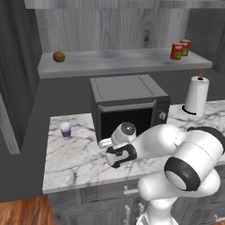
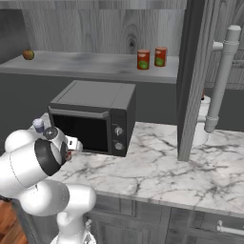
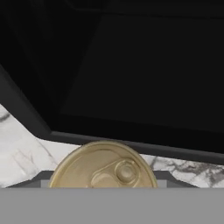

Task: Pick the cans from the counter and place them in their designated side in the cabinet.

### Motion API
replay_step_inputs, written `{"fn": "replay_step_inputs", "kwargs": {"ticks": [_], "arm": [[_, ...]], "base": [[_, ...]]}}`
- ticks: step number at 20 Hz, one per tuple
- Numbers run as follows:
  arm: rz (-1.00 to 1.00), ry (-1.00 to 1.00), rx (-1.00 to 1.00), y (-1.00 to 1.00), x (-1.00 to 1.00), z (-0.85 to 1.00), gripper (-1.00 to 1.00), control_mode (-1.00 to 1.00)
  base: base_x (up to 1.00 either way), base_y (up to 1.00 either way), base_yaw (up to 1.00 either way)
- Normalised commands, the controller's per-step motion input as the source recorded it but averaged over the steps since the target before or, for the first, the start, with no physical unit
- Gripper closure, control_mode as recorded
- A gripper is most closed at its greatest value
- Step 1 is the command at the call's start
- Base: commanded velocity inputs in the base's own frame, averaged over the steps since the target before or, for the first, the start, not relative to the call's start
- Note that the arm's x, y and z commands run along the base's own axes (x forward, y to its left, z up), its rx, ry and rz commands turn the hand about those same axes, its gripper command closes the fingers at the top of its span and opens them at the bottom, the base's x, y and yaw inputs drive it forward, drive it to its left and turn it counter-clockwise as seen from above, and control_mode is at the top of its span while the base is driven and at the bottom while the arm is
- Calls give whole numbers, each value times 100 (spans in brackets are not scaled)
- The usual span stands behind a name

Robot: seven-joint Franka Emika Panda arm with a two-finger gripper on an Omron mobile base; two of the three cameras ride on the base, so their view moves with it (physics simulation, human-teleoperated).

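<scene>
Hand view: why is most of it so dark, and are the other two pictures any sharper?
In the hand view the camera faces the black microwave, which takes up the upper part as near-featureless dark; a tan can top at the bottom is lit and fairly crisp. The left base view and right base view are evenly lit, soft and low in detail, with faint shadows and no glare on the counter.

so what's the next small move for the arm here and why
Probably move forward into the microwave. In the hand view a tan can top sits right at the end effector, in front of the microwave on the counter. Whether the fingers are shut on it can't be told. Two cans already stand on the right end of the cabinet shelf, but this one likely goes into the microwave.
</scene>
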Motion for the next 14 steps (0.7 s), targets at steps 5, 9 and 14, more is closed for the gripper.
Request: {"fn": "replay_step_inputs", "kwargs": {"ticks": [5,9,14], "arm": [[0,-2,5,-2,-2,0,100,-100],[0,-8,5,-6,-21,3,100,-100],[0,-11,4,-6,-44,12,100,-100]], "base": [[0,0,0],[0,0,0],[0,0,0]]}}
